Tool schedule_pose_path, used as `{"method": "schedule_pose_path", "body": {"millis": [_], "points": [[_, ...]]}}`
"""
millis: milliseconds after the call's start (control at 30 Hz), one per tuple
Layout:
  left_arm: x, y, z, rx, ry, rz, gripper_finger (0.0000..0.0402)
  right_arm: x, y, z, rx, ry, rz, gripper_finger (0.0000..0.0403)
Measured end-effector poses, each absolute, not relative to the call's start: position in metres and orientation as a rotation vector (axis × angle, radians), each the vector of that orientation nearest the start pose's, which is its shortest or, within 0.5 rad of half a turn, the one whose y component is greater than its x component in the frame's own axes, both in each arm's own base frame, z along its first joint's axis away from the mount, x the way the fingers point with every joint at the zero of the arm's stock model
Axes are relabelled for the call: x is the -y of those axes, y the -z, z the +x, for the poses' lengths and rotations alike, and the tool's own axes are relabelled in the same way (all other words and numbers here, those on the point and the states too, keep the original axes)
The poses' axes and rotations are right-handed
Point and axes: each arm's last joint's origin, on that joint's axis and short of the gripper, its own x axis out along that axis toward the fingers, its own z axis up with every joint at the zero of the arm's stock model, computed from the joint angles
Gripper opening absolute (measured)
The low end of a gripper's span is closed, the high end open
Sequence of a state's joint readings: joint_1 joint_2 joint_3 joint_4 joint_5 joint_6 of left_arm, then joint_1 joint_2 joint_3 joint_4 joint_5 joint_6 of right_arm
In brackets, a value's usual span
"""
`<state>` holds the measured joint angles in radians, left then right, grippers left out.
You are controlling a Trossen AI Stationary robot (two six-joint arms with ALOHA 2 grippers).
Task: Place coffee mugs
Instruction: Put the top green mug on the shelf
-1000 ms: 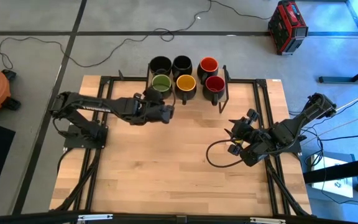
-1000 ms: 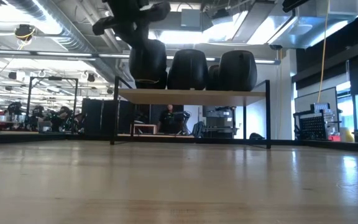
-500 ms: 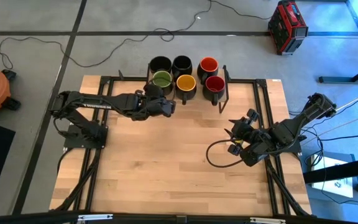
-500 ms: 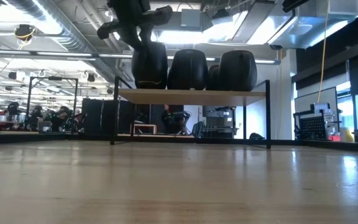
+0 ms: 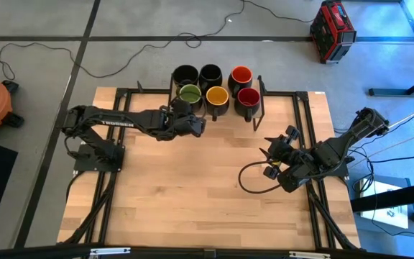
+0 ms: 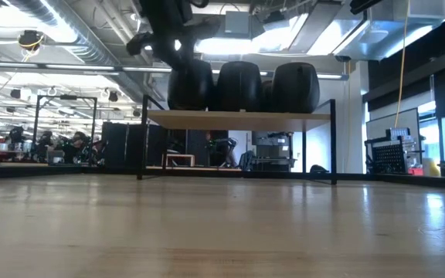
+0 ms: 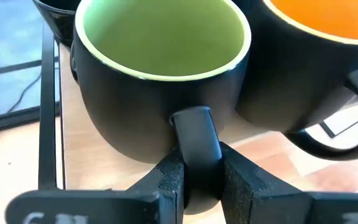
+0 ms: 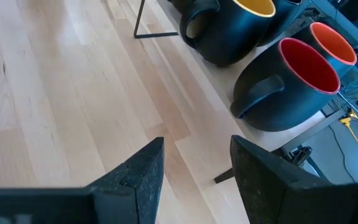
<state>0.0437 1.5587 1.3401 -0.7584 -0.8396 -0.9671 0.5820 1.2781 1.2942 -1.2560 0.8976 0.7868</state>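
Six black coffee mugs stand in two rows on a raised wooden shelf (image 6: 284, 118) at the table's far edge. These are the green-lined mug (image 5: 190, 93), a yellow one (image 5: 215, 96), a dark red one (image 5: 248, 97), an orange-red one (image 5: 241, 74) and two black ones (image 5: 185, 74) (image 5: 210, 73). My left gripper (image 5: 192, 109) is shut on the green mug (image 7: 160, 37), close beside the yellow mug (image 7: 328, 18). My right gripper (image 5: 272, 152) hangs open over the table's right side, well short of the mugs, with nothing between its fingers (image 8: 138, 168). My left gripper pinches the green mug's handle (image 7: 191, 124) between its two fingers, low on the handle's loop. The fingers come from the table's near side and slant downward. The mug is upright with its base at shelf height (image 6: 190, 85); I cannot tell whether it rests on the shelf.
The shelf stands on thin black legs (image 6: 142, 139) above the tabletop. Bare wood (image 5: 192, 187) fills the table's middle and near part. A black cable loop (image 5: 254, 180) lies by the right arm. On the floor beyond are a red case (image 5: 333, 29) and cords.
My left gripper has carried the green mug a little toward the table's far edge and right, closer to the yellow mug. It has stayed shut on the handle, and the mug has stayed upright.
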Motion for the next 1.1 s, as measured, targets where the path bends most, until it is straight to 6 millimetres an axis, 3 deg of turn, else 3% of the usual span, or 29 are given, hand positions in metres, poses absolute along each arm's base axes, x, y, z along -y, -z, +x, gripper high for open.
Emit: {"method": "schedule_pose_path", "body": {"millis": [200,700,1100], "points": [[-0.038,-0.287,0.314,-0.433,-1.178,-0.490,0.0068,-0.100,-0.339,0.193,-0.721,0.587,-0.111,0.0174],[-0.035,-0.291,0.314,-0.438,-1.138,-0.462,0.0083,-0.100,-0.339,0.193,-0.714,0.584,-0.103,0.0174],[-0.032,-0.305,0.309,-0.464,-1.071,-0.424,0.0166,-0.101,-0.340,0.195,-0.715,0.567,-0.086,0.0174]]}}
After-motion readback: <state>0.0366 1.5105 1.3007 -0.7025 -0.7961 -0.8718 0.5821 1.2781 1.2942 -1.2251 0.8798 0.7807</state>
